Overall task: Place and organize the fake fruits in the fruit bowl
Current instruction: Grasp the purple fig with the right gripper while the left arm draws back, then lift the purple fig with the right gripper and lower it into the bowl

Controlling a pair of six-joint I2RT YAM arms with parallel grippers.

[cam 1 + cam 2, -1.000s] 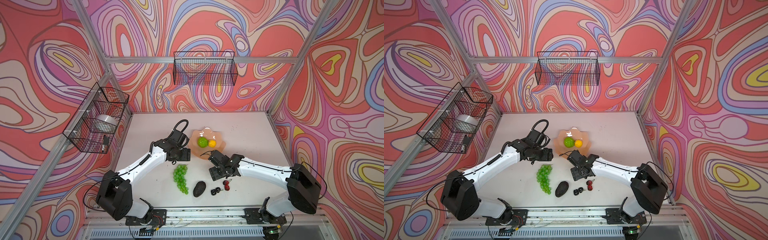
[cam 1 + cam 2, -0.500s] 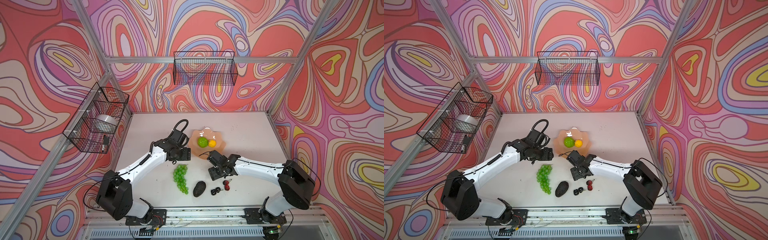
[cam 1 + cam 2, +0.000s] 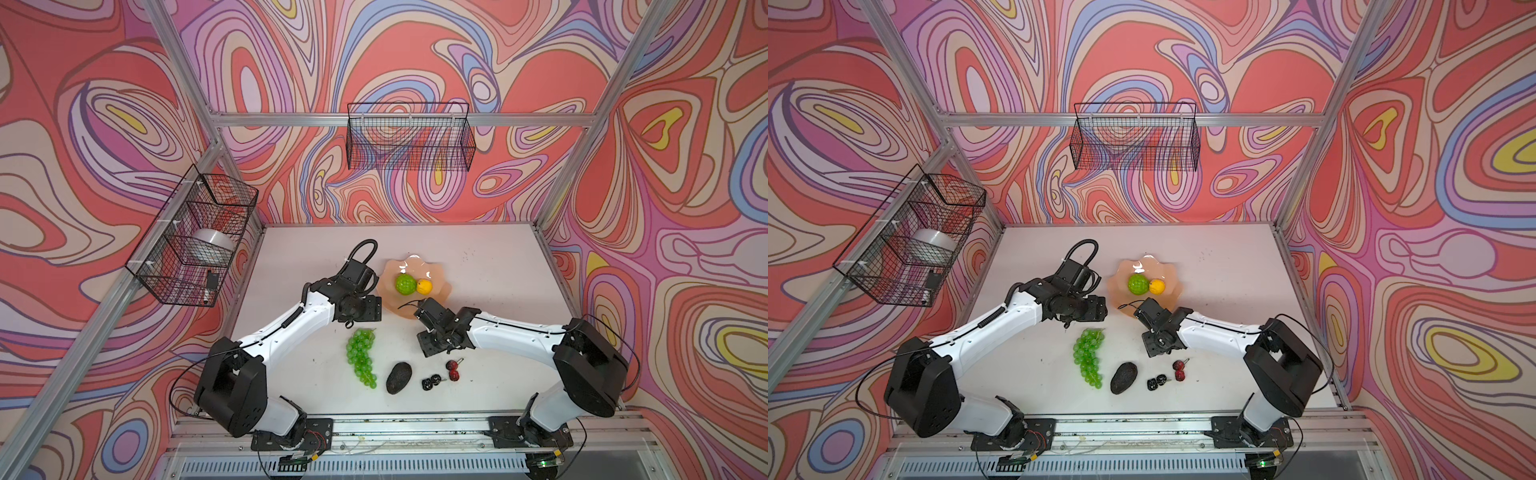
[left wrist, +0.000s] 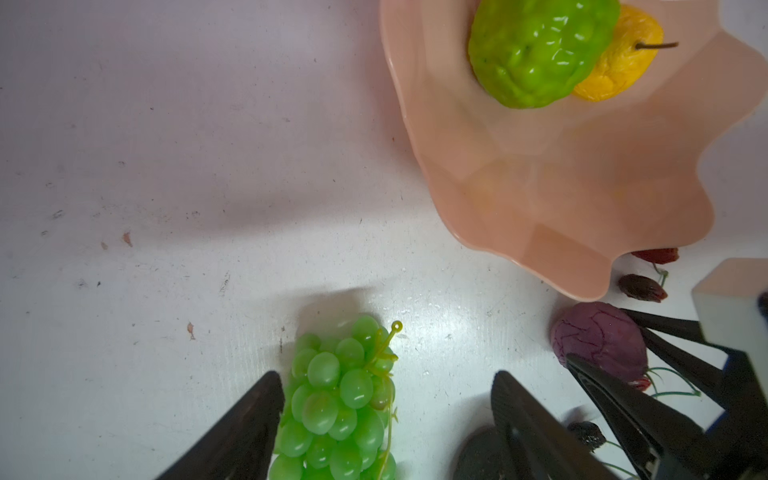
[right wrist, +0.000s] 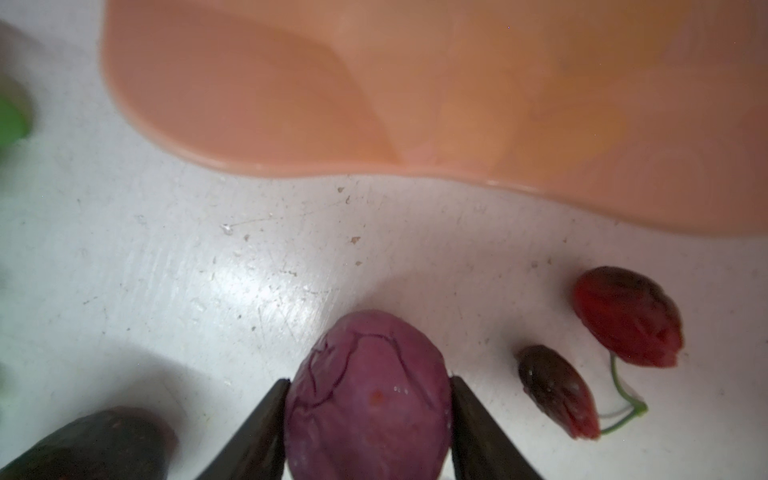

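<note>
Left gripper (image 4: 385,376): spread wide, holds nothing.
Left fingers (image 4: 249,424): 2 dark tips pointing down at the table (image 3: 490,266), well above the height of the grapes.
Grapes (image 4: 332,399): lie on the table well below the left fingers. A clear gap separates them from both fingers.
Right gripper (image 5: 370,380): closed in on the purple ball.
Right fingers (image 5: 478,428): 1 tip against each side of the ball.
Purple ball (image 4: 598,336): wrinkled skin, sits on the table between the right fingers, outside the bowl.
Bowl (image 3: 438,297): peach-pink with a wavy rim, on the table ahead of both pairs of fingertips, apart from them. Its near rim is close in front of the right fingers.
Lime ball (image 3: 405,284): bumpy, inside the bowl, well ahead of the fingers.
Yellow fruit (image 3: 424,286): inside the bowl, touching the lime ball.
Cherry pair 1 (image 5: 627,316): 2 red fruits on a green stem, on the table just outside 1 right finger, between it and the bowl rim.
Cherry pair 2 (image 3: 453,370): on the table behind the right fingers, on the side away from the bowl.
Black berries (image 3: 431,381): beside cherry pair 2, behind the right fingers.
Avocado (image 3: 398,377): dark, on the table between the grapes and the berries, outside the fingers of both grippers.
</note>
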